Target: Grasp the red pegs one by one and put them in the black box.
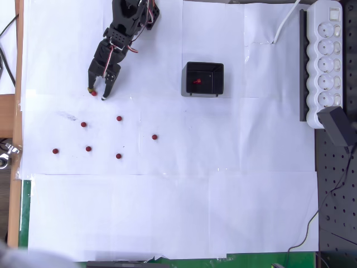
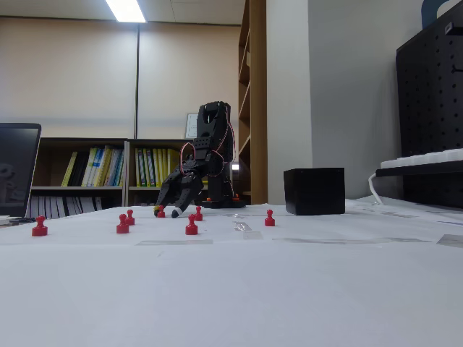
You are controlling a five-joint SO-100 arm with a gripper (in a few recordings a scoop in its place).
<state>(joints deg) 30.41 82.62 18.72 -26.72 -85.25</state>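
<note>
On white paper: small red pegs (image 1: 119, 118).

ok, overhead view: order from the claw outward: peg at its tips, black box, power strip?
1. Peg between the tips of the claw, upper left.
2. Black box, to the right, holding one peg.
3. Power strip, far right edge.

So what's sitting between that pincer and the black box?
Nothing but bare white paper in the overhead view. The pincer is down around one red peg, and the black box already holds another peg.
</note>
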